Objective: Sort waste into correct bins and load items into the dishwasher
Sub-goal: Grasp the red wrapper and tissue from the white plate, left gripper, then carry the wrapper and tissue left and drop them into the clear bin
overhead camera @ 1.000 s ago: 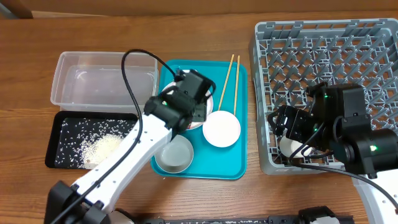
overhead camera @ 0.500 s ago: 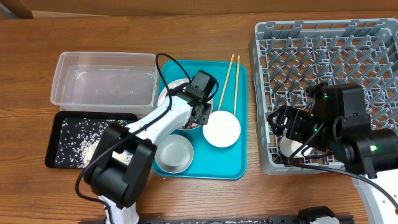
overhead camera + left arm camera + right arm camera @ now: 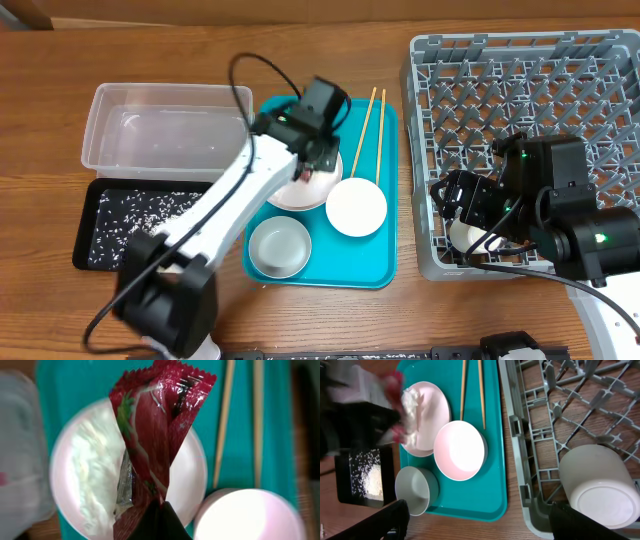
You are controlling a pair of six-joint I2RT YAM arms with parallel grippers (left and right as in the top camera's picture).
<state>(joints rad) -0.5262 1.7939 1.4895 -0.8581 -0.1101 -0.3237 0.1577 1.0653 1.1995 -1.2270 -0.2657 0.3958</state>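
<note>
My left gripper (image 3: 161, 521) is shut on the lower end of the crinkled red snack wrapper (image 3: 156, 425) and holds it above the white plate (image 3: 192, 477). A crumpled white paper scrap (image 3: 92, 467) lies on that plate. In the overhead view the left gripper (image 3: 313, 158) hangs over the plate (image 3: 300, 190) on the teal tray (image 3: 340, 262). The right gripper (image 3: 490, 525) is open and holds nothing; it sits by the front left corner of the grey dish rack (image 3: 520, 90). A white cup (image 3: 597, 490) lies inside the rack.
On the teal tray are a white bowl (image 3: 356, 207), a grey bowl (image 3: 280, 246) and wooden chopsticks (image 3: 370, 130). The clear tub (image 3: 165, 125) stands left of the tray. In front of it is the black tray (image 3: 95, 235) with rice grains (image 3: 140, 215).
The left gripper has shut on the red wrapper and lifted it off the plate, while the left arm swung toward the back of the tray. The right arm has not moved.
</note>
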